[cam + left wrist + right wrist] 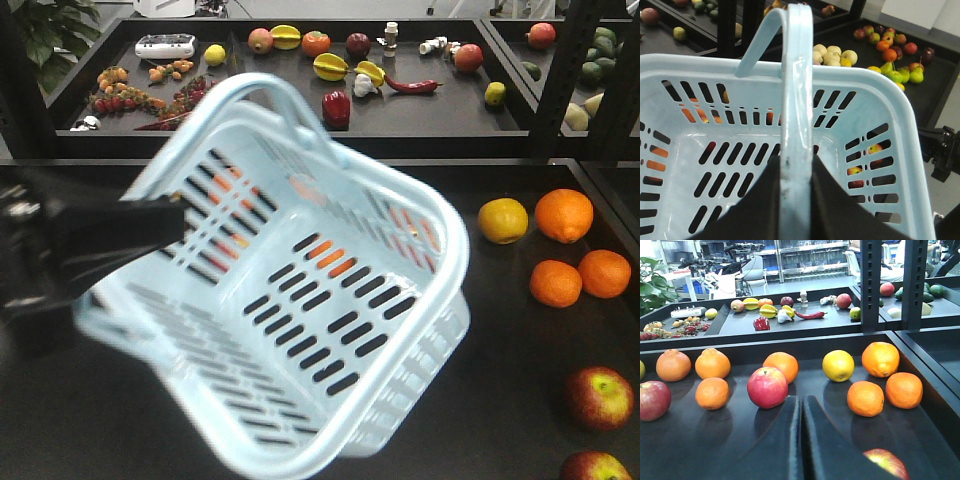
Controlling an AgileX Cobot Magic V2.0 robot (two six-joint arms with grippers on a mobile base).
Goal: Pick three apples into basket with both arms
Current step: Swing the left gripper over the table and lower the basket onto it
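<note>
Front view: the basket (420, 380) hangs tilted over the counter (520, 400), one end at the blurred left arm (80, 240). Two apples (600, 397) lie at the counter's right front, apart from it, below the oranges (564, 215).

Left wrist view: the left hand (796, 170) is clamped on the basket's handle (796, 100), a dark finger on either side.

Right wrist view: the right hand (800, 435) is closed to a thin slit and holds nothing. Three apples (767, 386) lie around it: one just ahead, one at the left edge, one beside its right finger.
</note>
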